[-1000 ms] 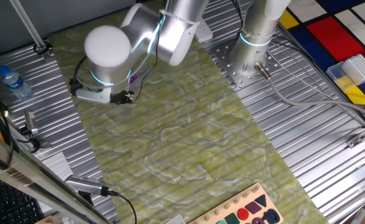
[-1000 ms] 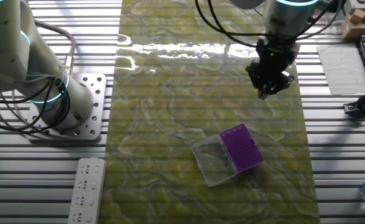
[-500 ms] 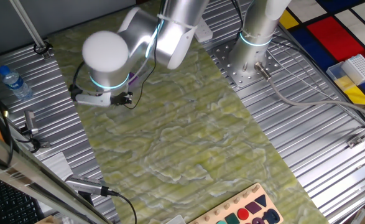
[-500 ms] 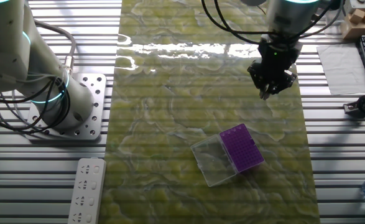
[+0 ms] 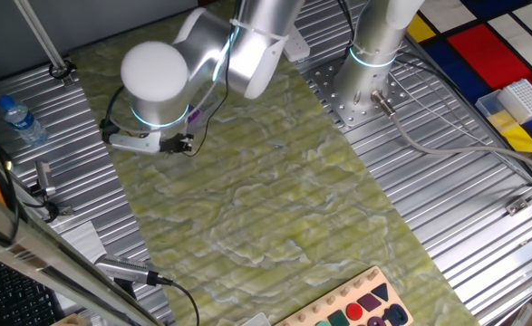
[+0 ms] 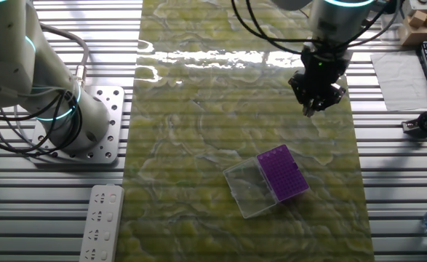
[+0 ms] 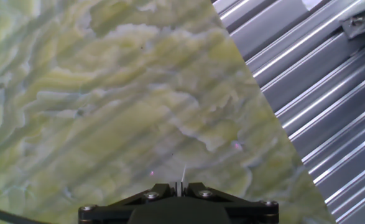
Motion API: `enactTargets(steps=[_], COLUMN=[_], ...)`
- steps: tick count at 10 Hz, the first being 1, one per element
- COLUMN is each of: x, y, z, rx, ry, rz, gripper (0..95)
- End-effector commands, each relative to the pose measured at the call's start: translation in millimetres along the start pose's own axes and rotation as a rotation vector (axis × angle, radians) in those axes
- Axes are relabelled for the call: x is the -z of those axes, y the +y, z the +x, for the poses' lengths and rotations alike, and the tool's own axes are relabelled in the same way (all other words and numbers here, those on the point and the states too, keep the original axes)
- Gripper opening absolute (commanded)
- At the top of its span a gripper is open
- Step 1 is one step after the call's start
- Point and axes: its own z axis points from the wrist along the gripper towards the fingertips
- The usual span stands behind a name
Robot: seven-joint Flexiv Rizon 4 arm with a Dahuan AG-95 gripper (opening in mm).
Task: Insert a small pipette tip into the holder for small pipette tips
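Note:
The purple holder (image 6: 282, 173) lies flat on the green mat, its clear cover (image 6: 248, 189) open to its left. My gripper (image 6: 312, 108) hangs above the mat, up and to the right of the holder and apart from it. In the hand view the black jaws are pressed together at the bottom edge, and a thin, pale small pipette tip (image 7: 183, 175) sticks out from between them over bare mat. The holder does not show in the hand view. In the first fixed view the arm (image 5: 157, 77) hides most of the holder.
A white gridded rack (image 5: 525, 98) on a pale blue tray stands far right. A water bottle (image 5: 19, 119) lies at the left. A second arm's base (image 6: 68, 120) and a white power strip (image 6: 100, 222) sit left of the mat. A shape board (image 5: 361, 308) lies at the front.
The gripper has stayed still above the mat, still shut on the tip. The holder has not moved.

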Motion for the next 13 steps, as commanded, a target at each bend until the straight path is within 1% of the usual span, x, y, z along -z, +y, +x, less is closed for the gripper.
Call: enactTargets(steps=[1,3,4,5,6,7,8,9,11,12,13], x=[0.9,0.9,0.9,0.9,0.9,0.9,1.6,4.2,4.6,2.6,-1.2], y=[1.5,1.5,1.5,1.5,1.5,1.5,1.2,1.4,3.4,3.4,4.3], z=[2.6,2.6,2.6,2.6,2.6,2.6,7.8,30.2,46.8,53.3,63.5], rx=[0.027,0.043,0.057,0.091,0.106,0.131,0.138,0.138,0.145,0.150,0.158], ry=[0.002,0.000,0.005,0.017,0.041,0.067,0.081,0.087,0.092,0.093,0.102], rz=[0.008,0.014,0.015,0.008,-0.015,-0.024,-0.026,-0.036,-0.037,-0.037,-0.033], gripper=[0.0,0.0,0.0,0.0,0.0,0.0,0.0,0.0,0.0,0.0,0.0])
